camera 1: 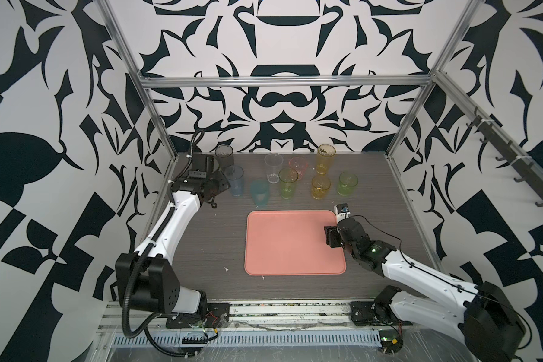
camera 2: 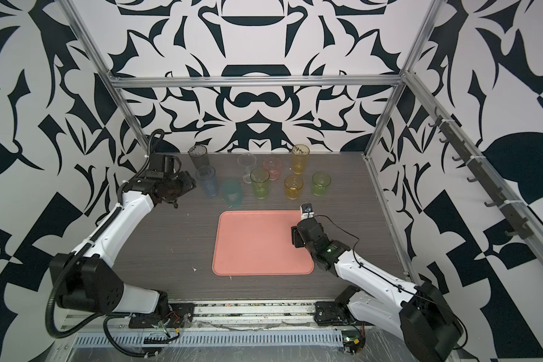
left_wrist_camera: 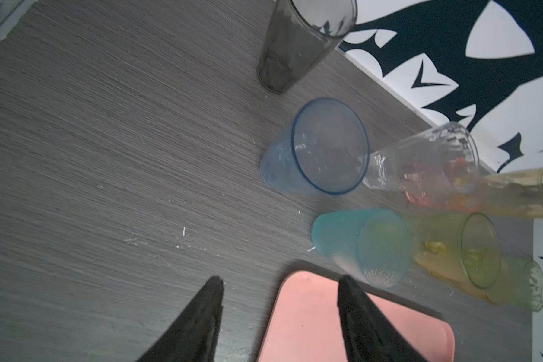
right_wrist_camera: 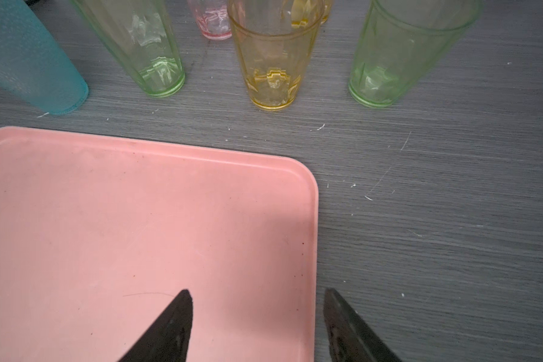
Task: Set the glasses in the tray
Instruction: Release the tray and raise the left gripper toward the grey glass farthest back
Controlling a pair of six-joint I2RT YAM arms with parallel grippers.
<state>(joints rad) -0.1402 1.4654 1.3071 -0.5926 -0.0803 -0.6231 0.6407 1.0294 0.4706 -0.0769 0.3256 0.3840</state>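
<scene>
All nine glasses (camera 1: 288,185) stand beyond the far edge of the tray (camera 1: 292,247), none inside it yet, so the left gripper (left_wrist_camera: 279,282) and the right gripper (right_wrist_camera: 257,293) have their fingers spread, grasping nothing, probably ready for a first pick.

A grey wood-grain surface (camera 1: 207,244), flecked with white, is seen; a salmon-pink tray (camera 1: 282,247) is laid flat near its middle; beyond the tray's far edge nine tumblers are stood on the bare surface: smoky grey (camera 1: 224,155), blue (camera 1: 234,181), teal (camera 1: 259,193), clear (camera 1: 273,167), pink (camera 1: 299,166), tall green (camera 1: 288,183), tall amber (camera 1: 325,159), short amber (camera 1: 320,187), short green (camera 1: 347,183).
</scene>
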